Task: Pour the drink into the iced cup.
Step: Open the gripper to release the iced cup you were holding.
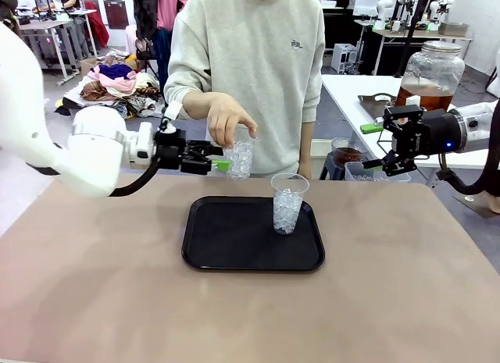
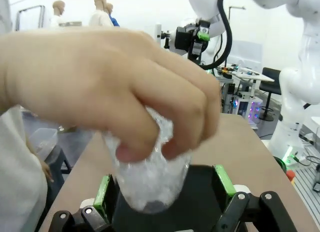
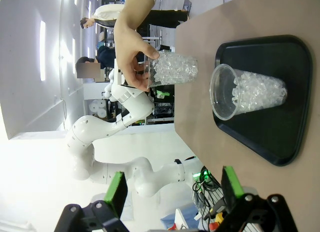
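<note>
1. drink (image 1: 424, 100) — amber-brown, low in a lidded glass jar (image 1: 432, 66) on a white side desk (image 1: 348, 88). It sits at 2 o'clock from the tray, well apart from both cups. The jar's foot is hidden behind the right tool.
2. iced cup (image 1: 287, 203) — clear, upright, packed with ice, at the 2 o'clock corner of the black tray (image 1: 234, 238), which lies mid-desk (image 1: 94, 293).
3. second iced cup (image 1: 241, 158) — at 10 o'clock from the first, off the tray. The person's hand (image 1: 226, 117) holds it from above at the rim. Whether its base touches the desk cannot be told.
4. left tool (image 1: 222, 160) — jaws wide, one finger on either side of the second iced cup's lower half, clamping nothing.
5. right tool (image 1: 377, 148) — jaws wide and empty, in the air at 3 o'clock from the second iced cup, between tray and jar.
6. small vessel (image 1: 346, 154) — at 9 o'clock, just beside the right tool; dark contents, hard to make out.
7. Views — the left wrist view shows one green pad just beside the cup wall and the other clearly apart; in the front view the cup covers this. In the left wrist view the hand hides the cup's upper half. The right wrist view, turned sideways, shows both cups, with the tray cup's rim standing clear above its ice.
</note>
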{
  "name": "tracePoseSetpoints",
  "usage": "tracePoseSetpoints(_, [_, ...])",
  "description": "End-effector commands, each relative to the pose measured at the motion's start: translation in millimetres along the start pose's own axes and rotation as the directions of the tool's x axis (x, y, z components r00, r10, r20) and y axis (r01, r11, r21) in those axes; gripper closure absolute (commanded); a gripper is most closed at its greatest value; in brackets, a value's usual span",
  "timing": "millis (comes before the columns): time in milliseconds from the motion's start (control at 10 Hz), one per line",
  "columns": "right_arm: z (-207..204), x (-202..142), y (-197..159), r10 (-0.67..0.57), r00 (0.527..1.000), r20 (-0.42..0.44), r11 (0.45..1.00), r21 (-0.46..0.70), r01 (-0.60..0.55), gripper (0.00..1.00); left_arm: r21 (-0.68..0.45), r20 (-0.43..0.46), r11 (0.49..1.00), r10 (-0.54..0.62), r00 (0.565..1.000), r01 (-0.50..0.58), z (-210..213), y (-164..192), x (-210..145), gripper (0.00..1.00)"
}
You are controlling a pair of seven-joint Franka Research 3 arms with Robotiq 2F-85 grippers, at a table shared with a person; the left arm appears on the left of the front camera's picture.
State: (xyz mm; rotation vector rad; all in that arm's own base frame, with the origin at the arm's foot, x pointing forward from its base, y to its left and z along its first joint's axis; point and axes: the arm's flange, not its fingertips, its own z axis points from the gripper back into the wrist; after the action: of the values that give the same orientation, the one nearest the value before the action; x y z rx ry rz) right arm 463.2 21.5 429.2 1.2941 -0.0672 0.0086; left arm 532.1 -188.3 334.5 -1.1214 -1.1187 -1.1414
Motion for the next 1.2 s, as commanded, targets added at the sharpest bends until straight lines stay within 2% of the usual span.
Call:
tracePoseSetpoints(0, [0,0,1,0.002,1.0,0.0,1.0,0.003,-0.002,0.0,0.003,-0.008,1.0,-0.023,1.0,0.023,37,-17,-7,0.0])
tracePoseSetpoints(300, [0,0,1,0.002,1.0,0.0,1.0,0.003,-0.002,0.0,-0.008,-0.006,0.997,-0.081,0.997,0.081,96,-36,-21,0.0])
tracePoseSetpoints(700, [0,0,1,0.002,1.0,0.0,1.0,0.003,-0.002,0.0,0.012,0.0,0.994,-0.107,0.994,0.107,148,-61,-45,0.0])
tracePoseSetpoints(900, [0,0,1,0.002,1.0,0.0,1.0,0.003,-0.002,0.0,0.045,-0.035,0.994,-0.1,0.994,0.101,159,-63,-46,0.0])
tracePoseSetpoints(1100, [0,0,1,0.002,1.0,0.0,1.0,0.003,-0.002,0.0,0.02,-0.007,0.997,-0.08,0.997,0.08,150,-55,-49,0.0])
